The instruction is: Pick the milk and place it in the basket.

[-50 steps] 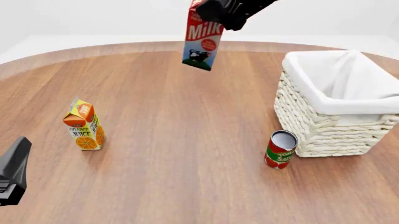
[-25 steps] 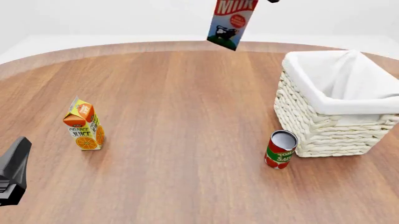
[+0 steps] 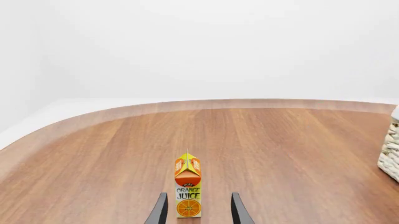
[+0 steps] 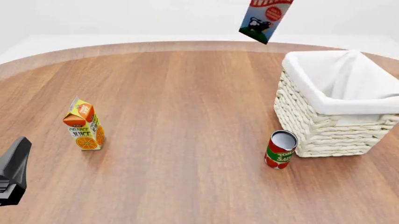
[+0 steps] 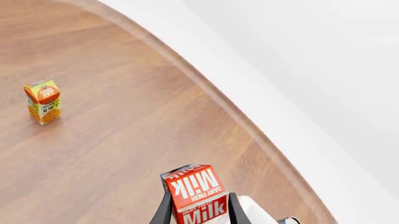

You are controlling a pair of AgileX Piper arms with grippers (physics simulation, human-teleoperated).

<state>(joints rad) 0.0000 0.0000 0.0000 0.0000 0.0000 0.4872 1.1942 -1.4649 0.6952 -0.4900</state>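
The milk (image 4: 264,21) hangs tilted high above the far side of the table, left of and beyond the basket (image 4: 318,133); its red top is cut off by the front view's upper edge. My right gripper is out of the front view. In the right wrist view it (image 5: 198,211) is shut on the milk (image 5: 194,189), one finger on each side of the carton. The basket's wicker wall also shows in the left wrist view (image 3: 391,156). My left gripper (image 4: 12,171) rests low at the near left, open and empty (image 3: 199,210).
An orange juice carton (image 4: 84,125) stands on the table at the left, ahead of my left gripper and apart from it (image 3: 188,189); it also shows in the right wrist view (image 5: 43,101). A red tomato sauce can (image 4: 281,150) stands against the basket's near left corner.
The milk has moved right and upward, closer to the basket. The right gripper has left the front view past its top edge. The left arm has not moved.
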